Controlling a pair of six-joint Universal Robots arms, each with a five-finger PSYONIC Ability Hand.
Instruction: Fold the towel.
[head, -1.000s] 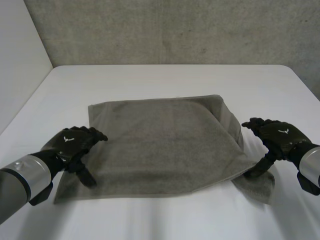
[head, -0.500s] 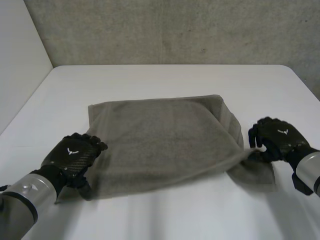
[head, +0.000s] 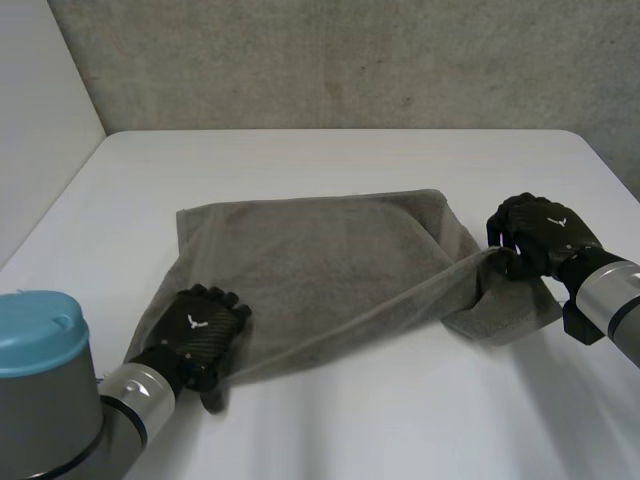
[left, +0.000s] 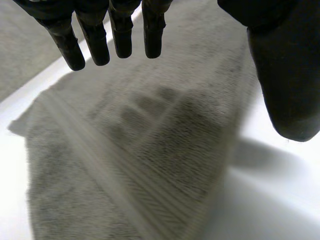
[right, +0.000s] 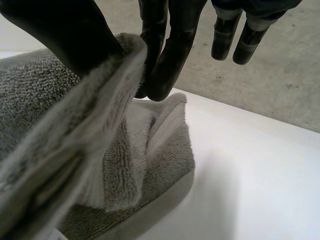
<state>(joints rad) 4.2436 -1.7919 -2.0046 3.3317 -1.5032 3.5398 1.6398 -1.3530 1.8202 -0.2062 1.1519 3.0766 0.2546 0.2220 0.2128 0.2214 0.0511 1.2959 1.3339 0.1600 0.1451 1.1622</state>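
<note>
A grey-green towel (head: 330, 265) lies spread on the white table (head: 330, 150). My left hand (head: 195, 332) hovers just over its near left corner with straight fingers. In the left wrist view the fingers (left: 120, 37) hang straight over the towel (left: 150, 150), with the thumb apart beside them. My right hand (head: 540, 232) holds the towel's near right corner, raised off the table, and the near edge runs taut from it toward my left hand. In the right wrist view my right hand (right: 60, 30) pinches the towel's edge (right: 115, 100) between thumb and fingers. A loose fold hangs below.
A grey wall (head: 350, 60) stands behind the table's far edge, and a pale wall (head: 40, 120) runs along its left side. Bare table (head: 420, 420) lies in front of the towel and to its right.
My right hand closed on the near right corner and lifted it up and back. My left hand moved nearer and rightward over the near left corner. The near edge rose and tightened.
</note>
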